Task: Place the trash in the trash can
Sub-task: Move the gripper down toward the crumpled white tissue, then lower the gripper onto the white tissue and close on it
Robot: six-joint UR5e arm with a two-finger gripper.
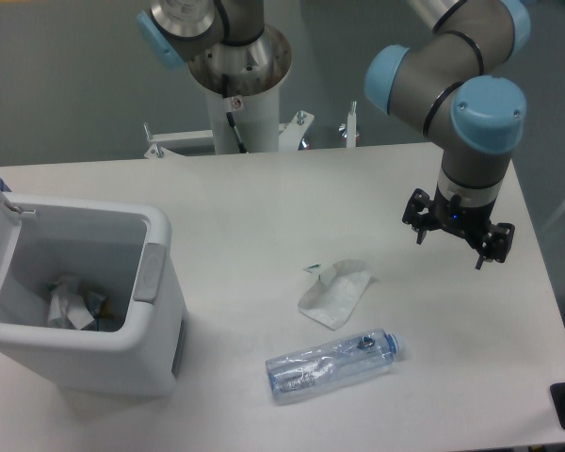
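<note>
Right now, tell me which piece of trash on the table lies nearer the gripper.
The flat whitish pouch. It lies just left of and below the open gripper, while the clear bottle with the blue cap lies farther down, toward the table's front edge.

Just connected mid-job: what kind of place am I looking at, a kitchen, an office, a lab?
Most likely a robotics lab or test cell: the arm's pedestal is bolted behind a bare white table, against plain grey walls, with a staged trash can, pouch and bottle.

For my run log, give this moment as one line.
hand open, empty, above table | pouch, bottle on table | bin lid open
</note>
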